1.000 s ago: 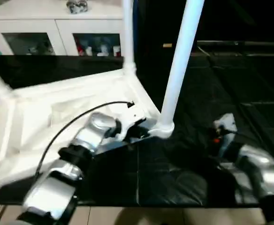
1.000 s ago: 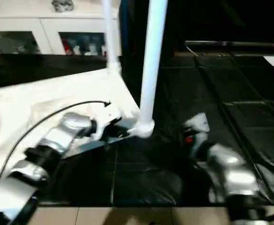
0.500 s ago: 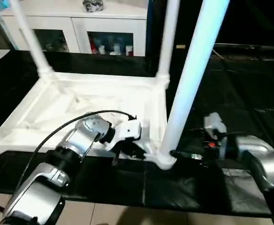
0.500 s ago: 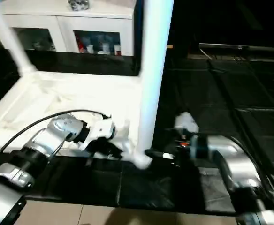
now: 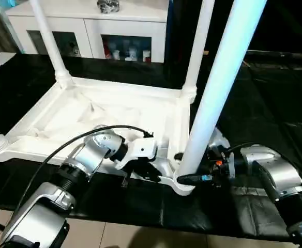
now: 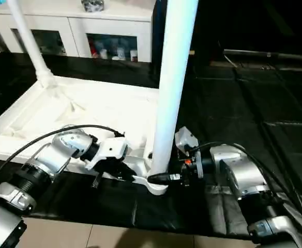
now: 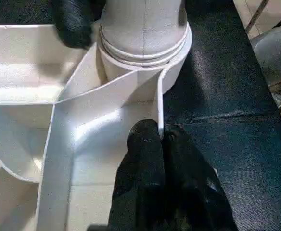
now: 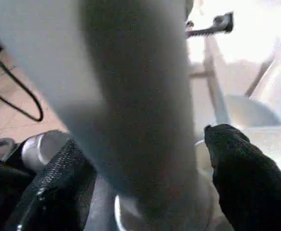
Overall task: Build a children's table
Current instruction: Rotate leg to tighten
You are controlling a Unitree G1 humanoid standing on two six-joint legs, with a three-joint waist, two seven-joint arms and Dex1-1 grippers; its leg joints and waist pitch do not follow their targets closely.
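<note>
Four white legs stood up from the inverted table top (image 5: 104,111), which lay ribbed side up on the black worktop (image 5: 275,103), with the white cabinet (image 5: 89,31) behind it. The nearest leg (image 5: 218,88) rose almost vertically from the corner socket (image 5: 184,181) closest to the robot, its long axis running up and out past the picture's top edge. The right claw (image 8: 145,178) came at that leg from the robot's right, low down just above the socket, one black finger (image 8: 241,173) on each side of the shaft; it was still closing on the leg. The left claw (image 7: 162,139) reached in from the other side and pinched a thin rib of the top just beside the same socket, fingers pressed together on it. Judging from this, the top was being held steady while the right arm, the nearer one to the shaft, was about to seat or twist the leg straight down along its axis.
</note>
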